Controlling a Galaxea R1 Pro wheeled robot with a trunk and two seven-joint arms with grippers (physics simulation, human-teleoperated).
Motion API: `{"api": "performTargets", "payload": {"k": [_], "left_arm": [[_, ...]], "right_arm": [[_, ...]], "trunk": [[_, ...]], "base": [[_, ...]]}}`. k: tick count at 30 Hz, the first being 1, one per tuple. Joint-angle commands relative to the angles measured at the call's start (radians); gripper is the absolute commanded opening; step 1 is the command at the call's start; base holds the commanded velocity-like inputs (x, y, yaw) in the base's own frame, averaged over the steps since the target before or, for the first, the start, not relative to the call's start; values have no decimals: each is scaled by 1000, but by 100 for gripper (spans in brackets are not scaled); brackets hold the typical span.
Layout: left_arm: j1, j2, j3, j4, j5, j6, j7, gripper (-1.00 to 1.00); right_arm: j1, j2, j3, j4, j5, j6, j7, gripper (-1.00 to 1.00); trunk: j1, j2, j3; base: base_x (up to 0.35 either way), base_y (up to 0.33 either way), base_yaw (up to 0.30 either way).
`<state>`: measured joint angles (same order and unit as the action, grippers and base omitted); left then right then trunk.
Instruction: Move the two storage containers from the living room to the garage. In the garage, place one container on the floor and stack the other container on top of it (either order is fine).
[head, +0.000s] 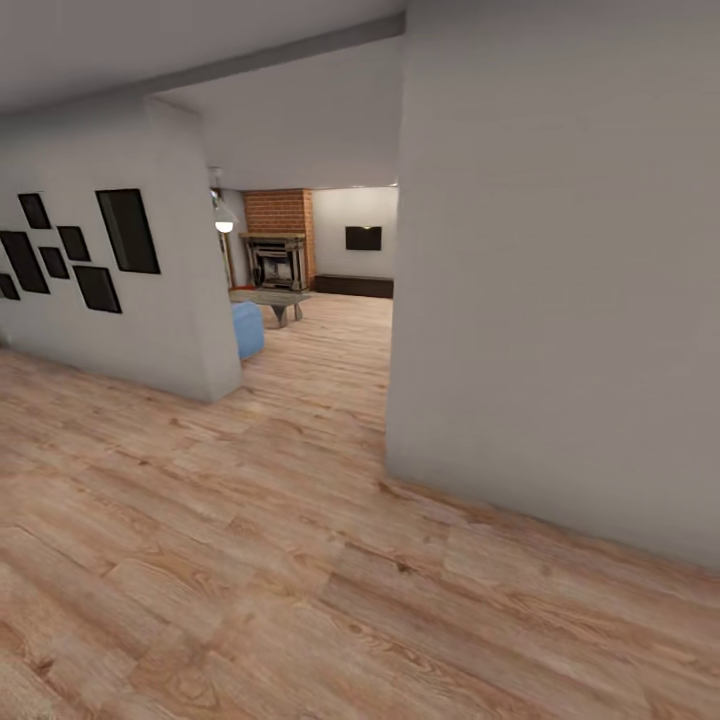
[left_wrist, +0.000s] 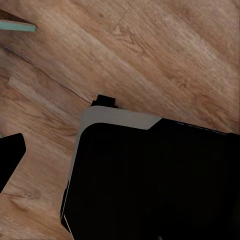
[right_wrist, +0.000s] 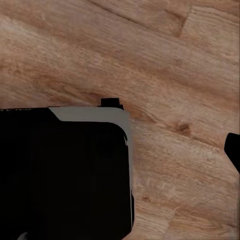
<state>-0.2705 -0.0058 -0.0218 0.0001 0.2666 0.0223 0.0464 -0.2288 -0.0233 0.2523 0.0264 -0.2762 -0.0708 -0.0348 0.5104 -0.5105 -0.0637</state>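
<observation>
Nearest the camera in both wrist views is the robot's own dark base (left_wrist: 155, 180), grey-edged, standing on light wood planks (right_wrist: 165, 65). A black tip at the edge of each wrist view may be a finger of the left claw (left_wrist: 11, 155) or the right claw (right_wrist: 233, 149), but I cannot tell whether either claw is apart or together; neither visibly holds anything. Outward, the head view looks along a plank floor (head: 250, 560) between a picture-hung wall (head: 150, 300) and a plain wall (head: 560, 300) toward the living room, with its brick fireplace (head: 278, 245), black TV (head: 363, 238), low dark cabinet (head: 352, 286) and a blue seat (head: 247, 330). I can make out no containers, so their heading and long axis cannot be read. By my judgement the task has barely started: fetching, carrying and stacking remain.
</observation>
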Motion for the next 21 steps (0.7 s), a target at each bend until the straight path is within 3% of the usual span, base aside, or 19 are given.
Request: {"api": "performTargets", "payload": {"k": [1,21], "left_arm": [[-1,0,-3,0,6,2,3,100],[-1,-1,-3,0,6,3,3,100]], "right_arm": [[-1,0,8,3,-9,-6,-1,100],[-1,0,8,3,-9,-6,-1,100]], "trunk": [[1,-2,-2],[1,-2,-2]], "base": [[324,0,269],[323,0,268]]}}
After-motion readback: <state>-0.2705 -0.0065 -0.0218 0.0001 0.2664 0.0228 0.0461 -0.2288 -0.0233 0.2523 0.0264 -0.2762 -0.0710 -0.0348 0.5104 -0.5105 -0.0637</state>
